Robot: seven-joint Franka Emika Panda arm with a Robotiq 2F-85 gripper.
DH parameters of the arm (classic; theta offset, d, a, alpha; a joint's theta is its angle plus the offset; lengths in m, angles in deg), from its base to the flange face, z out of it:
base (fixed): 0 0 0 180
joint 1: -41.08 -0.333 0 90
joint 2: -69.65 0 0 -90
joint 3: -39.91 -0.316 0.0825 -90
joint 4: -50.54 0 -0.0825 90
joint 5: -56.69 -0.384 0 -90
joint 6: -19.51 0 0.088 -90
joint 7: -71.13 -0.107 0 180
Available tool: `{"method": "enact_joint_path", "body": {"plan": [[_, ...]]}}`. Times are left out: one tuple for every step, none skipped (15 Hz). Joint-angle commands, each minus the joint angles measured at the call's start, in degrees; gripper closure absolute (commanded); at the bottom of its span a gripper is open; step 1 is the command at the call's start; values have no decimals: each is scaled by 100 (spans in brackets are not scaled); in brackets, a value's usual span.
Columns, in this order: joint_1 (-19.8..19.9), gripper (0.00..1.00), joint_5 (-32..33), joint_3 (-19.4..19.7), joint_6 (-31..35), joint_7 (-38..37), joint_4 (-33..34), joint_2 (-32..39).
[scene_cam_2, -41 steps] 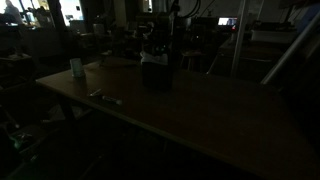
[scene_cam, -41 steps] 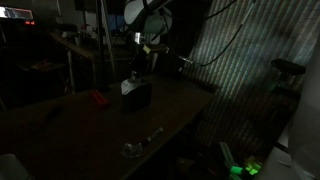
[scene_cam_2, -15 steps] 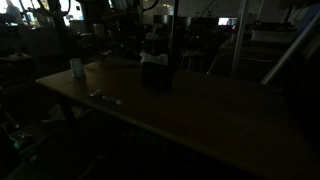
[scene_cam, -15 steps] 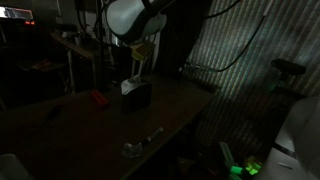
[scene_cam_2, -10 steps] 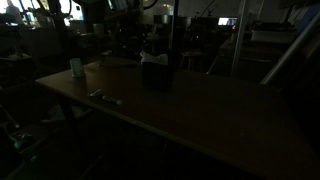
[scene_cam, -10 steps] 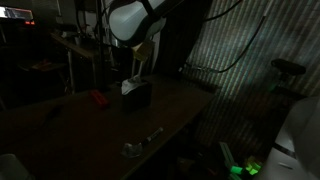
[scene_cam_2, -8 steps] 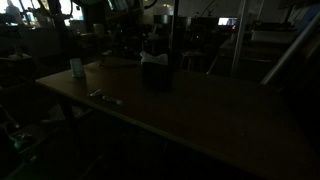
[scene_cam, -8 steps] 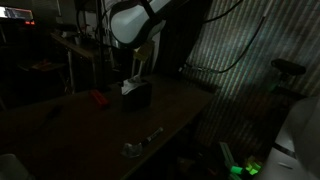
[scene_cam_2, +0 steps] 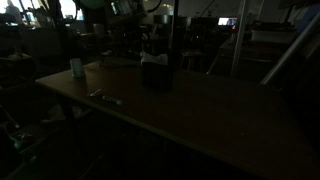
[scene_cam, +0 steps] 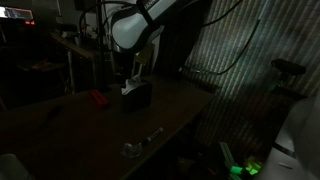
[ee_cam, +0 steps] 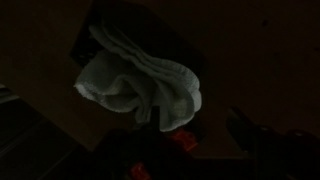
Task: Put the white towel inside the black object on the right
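Observation:
The scene is very dark. The white towel lies bunched in the top of the black object, a small box on the table in both exterior views; the towel shows as a pale patch on the black object. In the wrist view the towel fills the box's dark opening. My gripper hangs just above it, and one dark finger stands well to the right of the cloth, not touching it. The jaws stand apart with nothing clamped between them. My white arm reaches down over the box.
A red thing lies on the table beside the box. A small metal item sits near the table's front edge. A pale cup and a small flat item are towards one end of the table.
The arm has moved only a little above the box since a second ago. The towel stays in the black object and has not moved.

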Motion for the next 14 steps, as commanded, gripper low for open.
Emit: {"method": "enact_joint_path", "body": {"plan": [[48, 62, -27, 48, 42, 120, 190, 94], [55, 69, -26, 58, 39, 116, 198, 100], [60, 79, -22, 67, 31, 108, 204, 99], [66, 86, -12, 76, 29, 92, 213, 99], [78, 92, -17, 88, 28, 89, 215, 89], [91, 99, -14, 105, 25, 79, 224, 84], [107, 100, -22, 122, 19, 79, 237, 84], [135, 100, -38, 152, 8, 70, 255, 86], [164, 100, -59, 180, 0, 62, 274, 92], [210, 98, -125, 215, -12, 64, 298, 103], [253, 98, -184, 252, -18, 68, 313, 114], [301, 98, -210, 298, -22, 38, 330, 133], [342, 98, -244, 334, -25, 24, 349, 156], [385, 98, -282, 370, -27, 23, 370, 186]]}}
